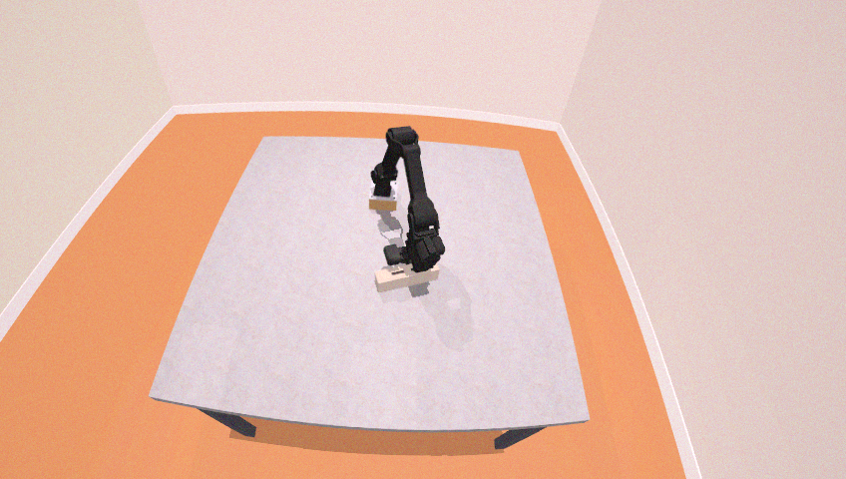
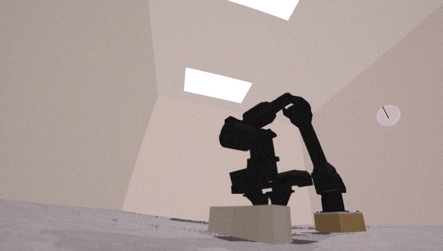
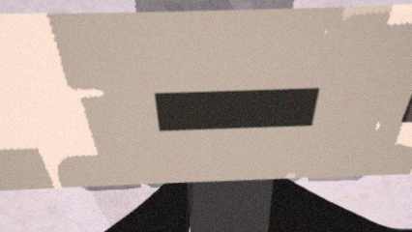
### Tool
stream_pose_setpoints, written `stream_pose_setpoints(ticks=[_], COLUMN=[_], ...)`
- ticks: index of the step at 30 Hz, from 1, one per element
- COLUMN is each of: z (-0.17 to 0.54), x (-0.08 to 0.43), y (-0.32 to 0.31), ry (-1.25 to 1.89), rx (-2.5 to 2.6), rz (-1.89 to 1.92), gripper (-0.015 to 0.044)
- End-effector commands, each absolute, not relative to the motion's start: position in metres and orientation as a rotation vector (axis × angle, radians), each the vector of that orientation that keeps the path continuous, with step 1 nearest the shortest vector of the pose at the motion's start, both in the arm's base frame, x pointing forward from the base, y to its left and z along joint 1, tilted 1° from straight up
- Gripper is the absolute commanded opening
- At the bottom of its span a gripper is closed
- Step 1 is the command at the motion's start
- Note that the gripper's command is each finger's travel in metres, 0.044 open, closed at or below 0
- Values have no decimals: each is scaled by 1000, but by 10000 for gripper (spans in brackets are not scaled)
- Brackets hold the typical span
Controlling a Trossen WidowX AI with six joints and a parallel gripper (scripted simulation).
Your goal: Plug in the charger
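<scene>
The beige power strip [image 1: 388, 281] [image 2: 248, 222] [image 3: 242, 155] lies on the table. In the wrist view a long dark recess [image 3: 237, 109] shows in its top face, and part of another dark area shows at the right edge. My gripper [image 1: 422, 268] [image 2: 269, 202] [image 3: 221, 172] is shut on the charger [image 3: 229, 208], a dark grey block between the black fingers at the bottom of the wrist view. The fingers are at the strip's top in the exterior view. The charger's front end meets the strip's edge in the wrist view. Its prongs are hidden, and I cannot tell whether they touch the strip.
The arm's base [image 1: 382, 204] [image 2: 340, 221] stands behind the strip on the grey table [image 1: 296, 332]. The arm arches above it, and its shadow falls beside the strip. The table's front edge [image 1: 373, 428] is well away from the strip.
</scene>
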State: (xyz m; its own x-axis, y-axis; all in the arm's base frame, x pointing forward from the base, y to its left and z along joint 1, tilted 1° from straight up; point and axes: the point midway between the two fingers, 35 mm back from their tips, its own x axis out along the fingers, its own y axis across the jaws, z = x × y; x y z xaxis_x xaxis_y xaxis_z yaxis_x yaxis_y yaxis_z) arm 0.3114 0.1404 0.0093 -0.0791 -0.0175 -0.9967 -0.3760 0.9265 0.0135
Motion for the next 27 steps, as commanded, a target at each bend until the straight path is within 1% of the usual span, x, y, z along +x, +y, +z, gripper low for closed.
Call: stream_pose_setpoints(ticks=[1, 27], z=[14, 12], x=[325, 326], y=[147, 148], ry=[1580, 1580], rx=[-295, -295], rz=[313, 313], gripper=[0, 0])
